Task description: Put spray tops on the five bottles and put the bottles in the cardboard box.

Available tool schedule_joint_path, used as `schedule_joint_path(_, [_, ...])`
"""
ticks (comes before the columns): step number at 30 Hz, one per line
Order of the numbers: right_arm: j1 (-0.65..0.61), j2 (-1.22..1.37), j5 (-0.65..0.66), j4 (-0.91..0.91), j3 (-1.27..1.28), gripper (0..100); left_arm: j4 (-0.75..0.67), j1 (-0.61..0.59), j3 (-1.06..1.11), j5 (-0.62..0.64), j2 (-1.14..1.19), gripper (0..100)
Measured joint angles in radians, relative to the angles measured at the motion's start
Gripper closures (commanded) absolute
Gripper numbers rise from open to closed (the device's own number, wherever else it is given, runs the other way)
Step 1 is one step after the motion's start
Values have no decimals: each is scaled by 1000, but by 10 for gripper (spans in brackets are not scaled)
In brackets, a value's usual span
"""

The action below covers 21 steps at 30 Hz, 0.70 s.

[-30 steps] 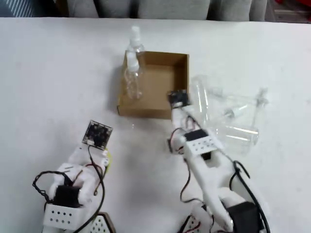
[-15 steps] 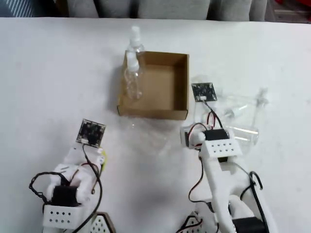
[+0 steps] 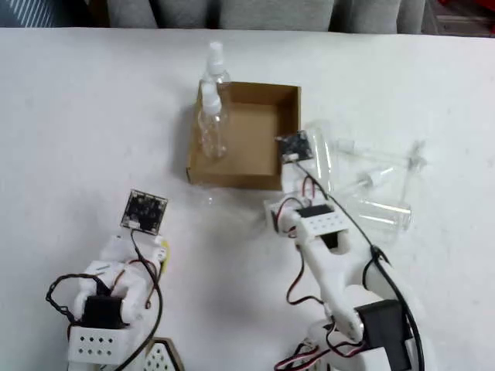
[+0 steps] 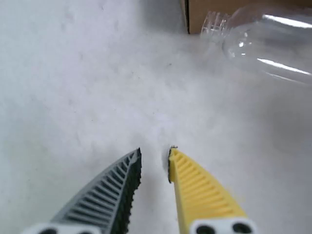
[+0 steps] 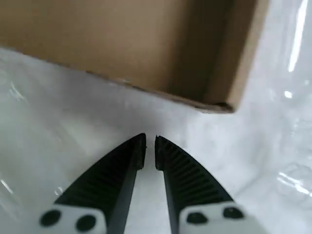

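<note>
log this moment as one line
left gripper: empty, over table | right gripper: empty, near cardboard box corner | capped bottles: two upright at box's left side | loose bottles: lying right of box

Light report, my cams.

High view: flat, bright light from overhead. White table is close to blown out and shadows are short and soft. Faint grey shade along the cardboard box. Clear bottles throw white glare streaks and nearly vanish into the tabletop.

Left wrist view: table is bright far out and greyer near me. Soft shadow pools around my left gripper. Hard highlights on the uncapped bottle.

Right wrist view: box inner corner is in deep shade. One strong glare stripe on the side bottle, small glints on the table by my right gripper.
</note>
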Motion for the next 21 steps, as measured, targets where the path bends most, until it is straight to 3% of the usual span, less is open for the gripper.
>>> schedule_joint_path(13, [-195,0,-2,121,-11,981,0,0,0,0,0,891])
schedule_joint_path(21, [-385,-112,0,373,-17,981,-2,0,0,0,0,891])
